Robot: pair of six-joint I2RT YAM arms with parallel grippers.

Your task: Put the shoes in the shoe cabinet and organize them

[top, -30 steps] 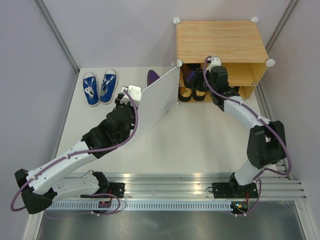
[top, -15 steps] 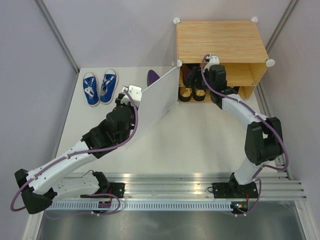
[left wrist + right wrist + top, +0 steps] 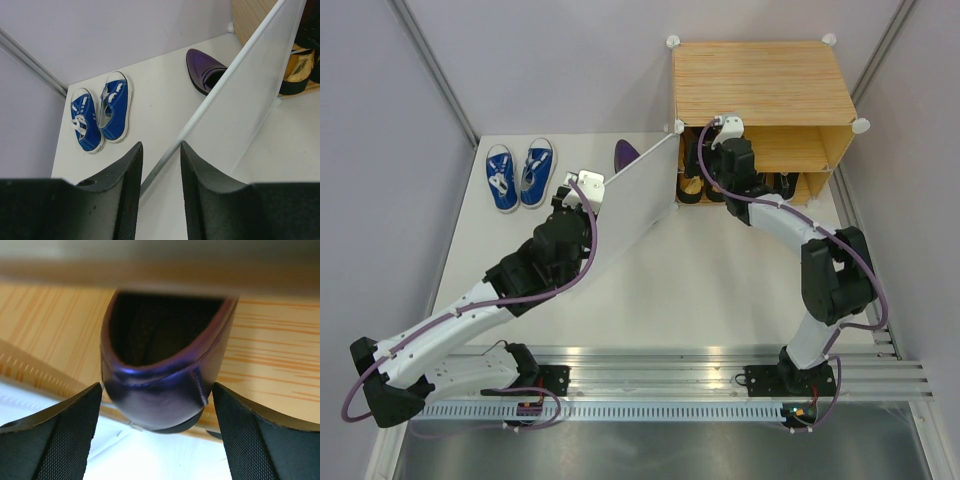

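The shoe cabinet [image 3: 760,80] stands at the back right, its white door [image 3: 640,195] swung out to the left. My left gripper [image 3: 160,145] is open, and the door's [image 3: 250,85] free edge runs between its fingers. My right gripper [image 3: 157,385] reaches into the upper shelf and is open, one finger on each side of a dark purple shoe's [image 3: 160,390] heel, with slim gaps to it. That shoe rests on the wood shelf. The other purple shoe [image 3: 205,70] lies on the table behind the door. The blue sneakers [image 3: 102,112] sit side by side at the far left. Gold shoes [image 3: 300,65] stand at the left of the lower shelf.
Dark shoes [image 3: 775,185] show dimly at the right of the lower shelf. The upper shelf's wood floor [image 3: 280,365] stretches right of the purple shoe. Grey walls close in both sides of the table [image 3: 720,280]. The arm rail [image 3: 660,375] runs along the near edge.
My right gripper has opened wide and let go of the purple shoe, and its wrist has shifted left along the upper shelf. The left arm and the door have not moved.
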